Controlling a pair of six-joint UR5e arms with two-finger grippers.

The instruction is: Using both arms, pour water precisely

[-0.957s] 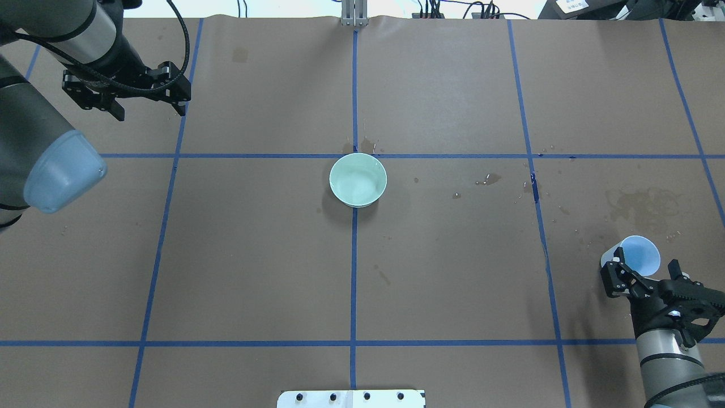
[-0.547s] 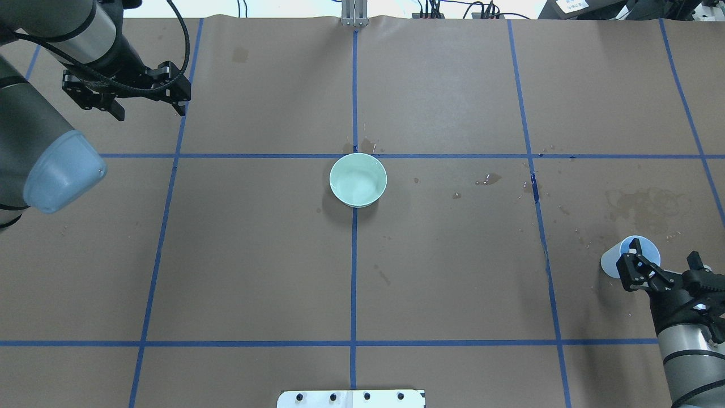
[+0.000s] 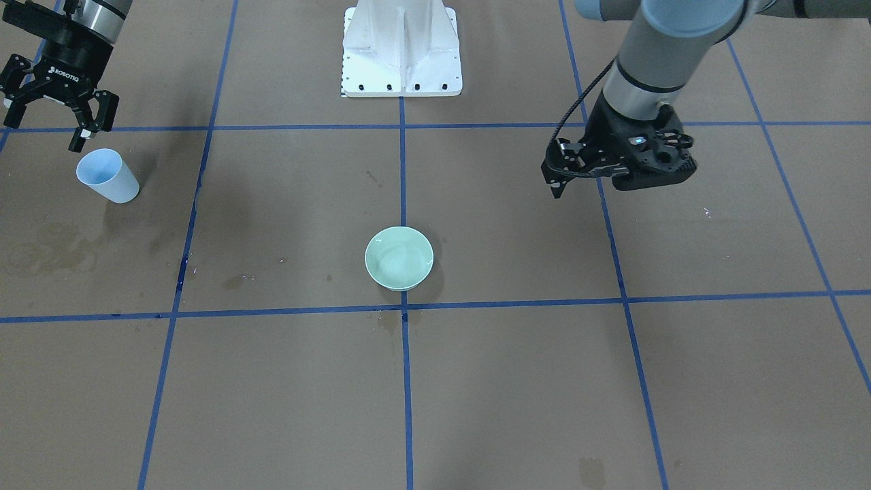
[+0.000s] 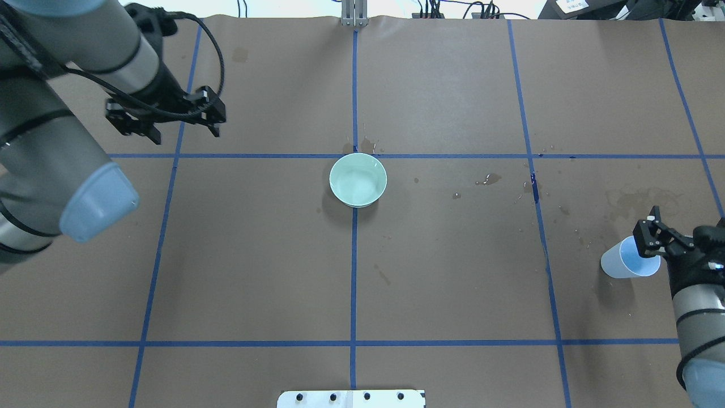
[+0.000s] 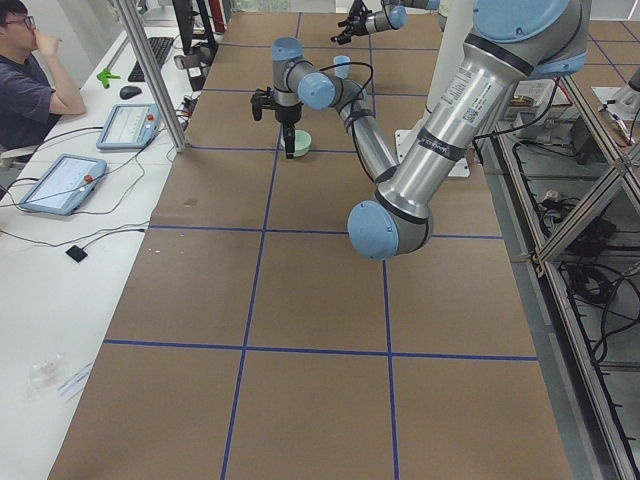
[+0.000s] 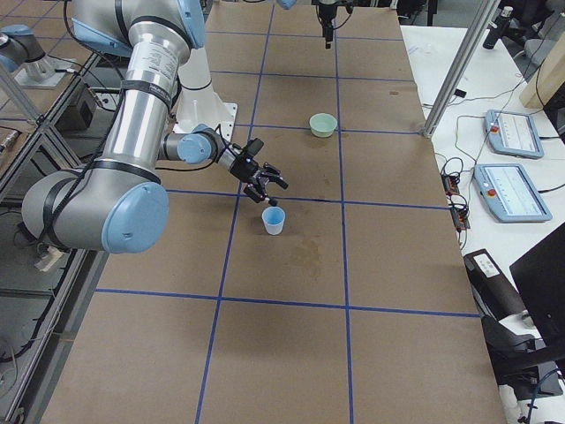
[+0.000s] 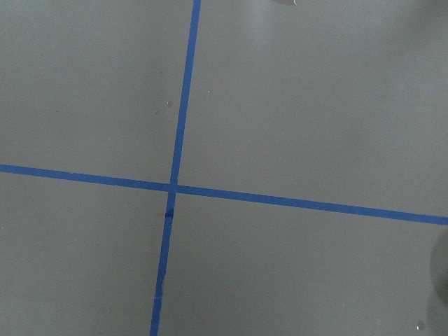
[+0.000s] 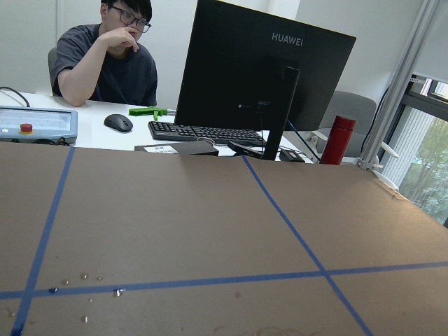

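**Both end effectors open, cup standing free on the table**

Seen from over the robot's shoulders, a mint-green bowl (image 4: 358,179) sits at the middle of the brown paper-covered table (image 4: 453,283), right on a blue tape line (image 4: 353,272). Its inside gleams with pale reflections: the water (image 3: 401,260) lies there. More of it shows as dark wet blotches (image 4: 643,201) and small drops (image 4: 488,180) between 2 and 3 o'clock from the bowl.

Between 3 and 4 o'clock from the bowl, a light-blue paper cup (image 4: 626,263) stands upright on the table. I cannot tell whether it holds any liquid. The right end effector (image 3: 47,122) hangs just beside it, off the rim, its fingers spread wide and gripping nothing.

Between 9 and 10 o'clock from the bowl, well apart from it, the left end effector (image 4: 173,126) hovers over a tape line, fingers also spread wide and empty.
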